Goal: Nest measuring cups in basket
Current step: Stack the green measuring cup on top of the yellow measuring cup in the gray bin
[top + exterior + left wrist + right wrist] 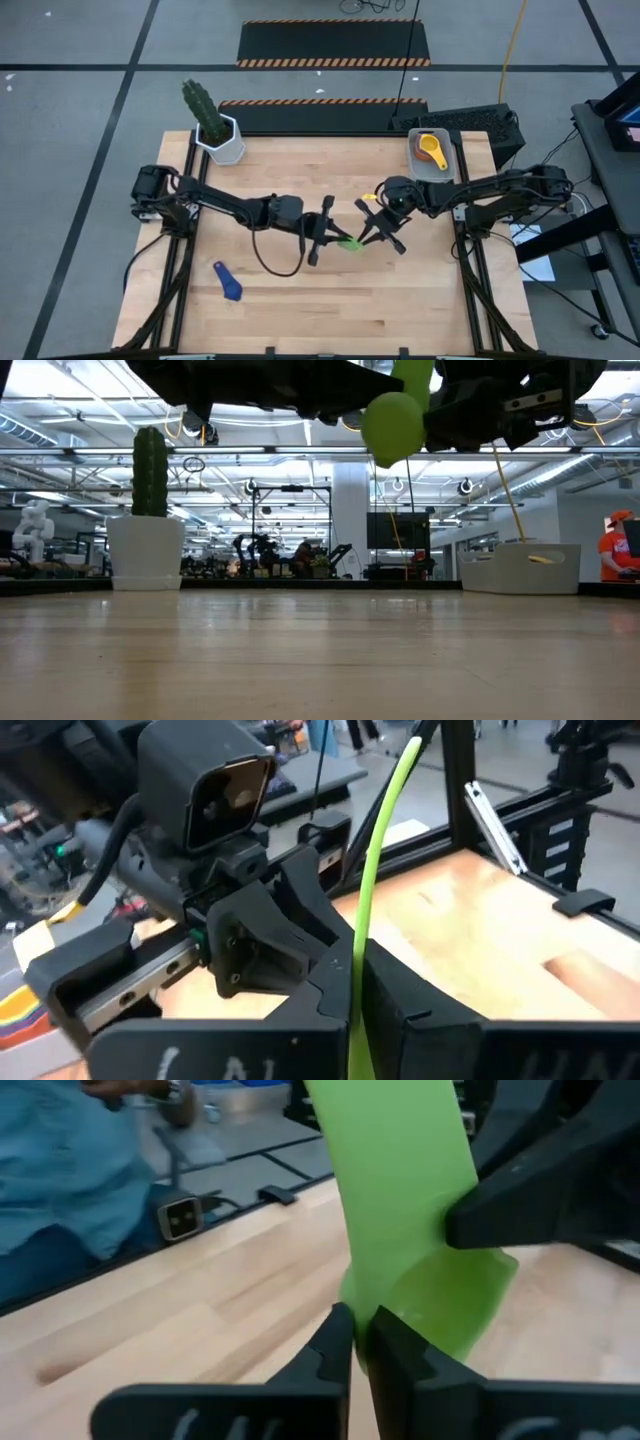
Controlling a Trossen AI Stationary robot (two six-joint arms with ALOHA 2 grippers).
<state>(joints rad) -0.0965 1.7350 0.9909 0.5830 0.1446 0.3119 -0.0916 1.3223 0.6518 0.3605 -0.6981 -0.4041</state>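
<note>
Both pincers clamped on 1 green cup above bare wooden table, workshop behind.

My two arms are meeting over the middle of the surface, crowding that spot. Bare wood is lying open along the near edge, apart from the dark blue cup at the near left. The cactus pot is blocking the far left corner, the basket the far right.
</note>
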